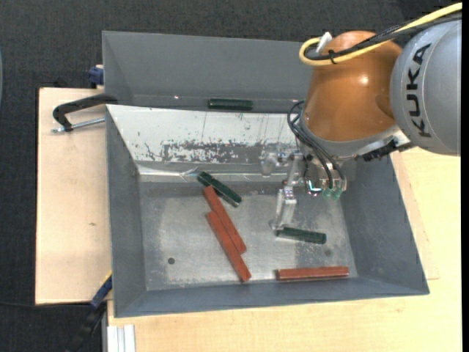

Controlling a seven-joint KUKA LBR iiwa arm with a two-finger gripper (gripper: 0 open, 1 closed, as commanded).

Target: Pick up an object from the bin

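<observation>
Right of centre in the frame, under the orange wrist cover [344,86], the jaws hang low in the bin [121,211]. Their tip is just above the left end of a short dark green bar [301,235], which lies flat on the floor and nearly level across the picture. Can't tell whether the jaws are open or closed: bare metal against grey metal. Nothing seems to be held btwn them, though I wouldn't swear to it.

The green bar is prob. the best target, as it's nearest and lies alone. To take it well:
- Shift a little toward the frame's right, i.e. over the bar's middle. Caught by the end, it may pivot out.
- Turn the wrist so the jaws close across the narrow width, not along the length.
- Go down close to the floor, since the bar looks thin.

A red bar [312,273] lies lower in the frame by the front wall, apart from the green one. The long red bars [224,231] and another green bar [220,188] lie to the left, out of the way.
</observation>
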